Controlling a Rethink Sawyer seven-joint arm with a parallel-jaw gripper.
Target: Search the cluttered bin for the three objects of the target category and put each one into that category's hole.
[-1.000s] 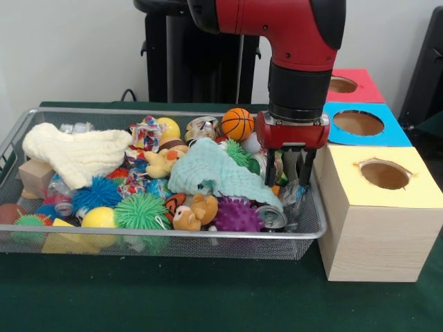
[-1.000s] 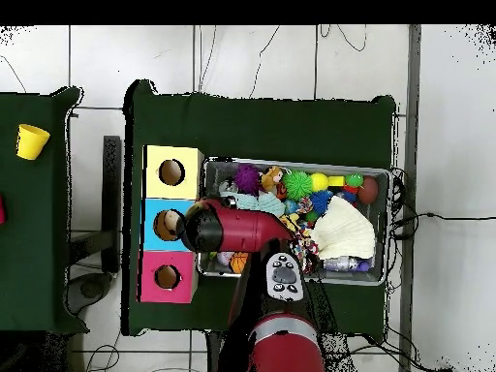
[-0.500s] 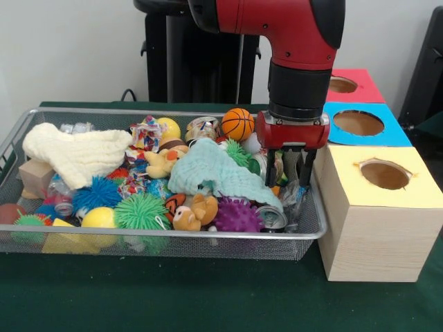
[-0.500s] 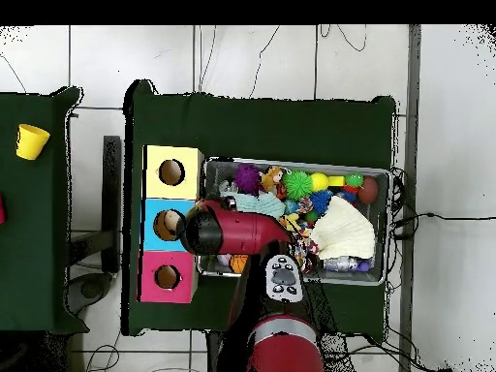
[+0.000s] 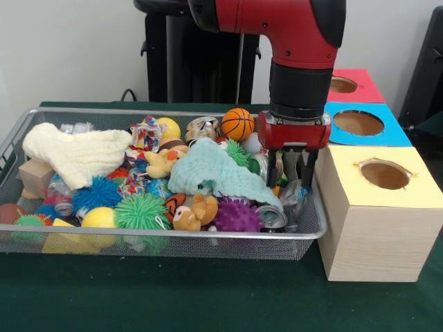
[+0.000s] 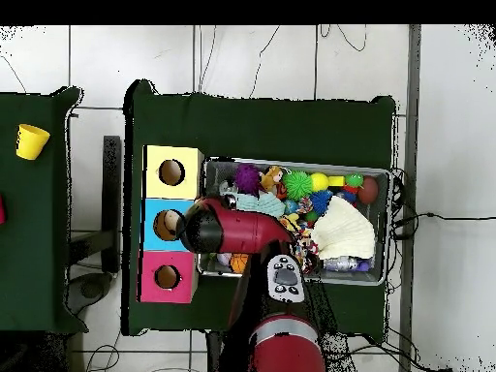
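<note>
Front view: gripper (image 5: 291, 181), fingers spread apart, dips into the wire bin (image 5: 313, 230) by its yellow-box end, above a dented silver can (image 5: 271, 216).

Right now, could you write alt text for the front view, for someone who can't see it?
A red robot arm reaches down with its gripper into the right end of a wire bin crowded with toys, among them a basketball, a cream cloth and a green cloth. Beside the bin stand yellow, blue and red boxes, each with a hole on top.
</note>
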